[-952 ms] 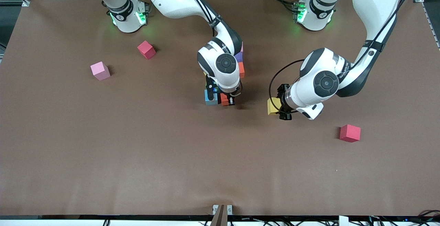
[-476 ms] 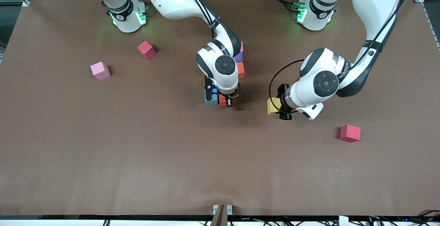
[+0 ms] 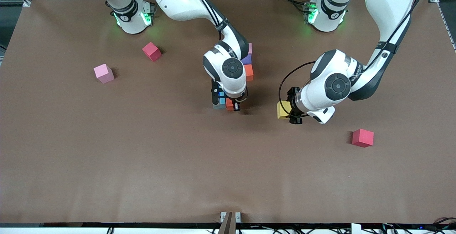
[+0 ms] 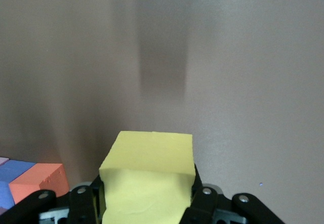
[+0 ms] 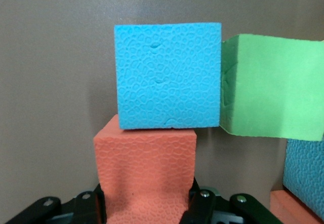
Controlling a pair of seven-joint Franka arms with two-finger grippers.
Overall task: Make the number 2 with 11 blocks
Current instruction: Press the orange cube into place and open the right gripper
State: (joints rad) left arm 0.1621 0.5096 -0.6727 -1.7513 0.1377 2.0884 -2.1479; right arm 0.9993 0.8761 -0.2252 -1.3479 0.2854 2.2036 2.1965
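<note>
Counted in view: two red cubes (image 3: 152,51) (image 3: 362,138), one loose pink cube (image 3: 104,73) toward the right arm's end of the table (image 3: 142,162). Right gripper (image 3: 230,106) points down mid-table, jaws pinching an orange block (image 5: 146,173) touching a sky-blue block (image 5: 168,76) of the partly built number 2 (image 3: 248,71); green block (image 5: 273,86) adjoins. Left gripper (image 3: 293,110), tilted sideways, pinches a yellow block (image 4: 148,176) above the table.
</note>
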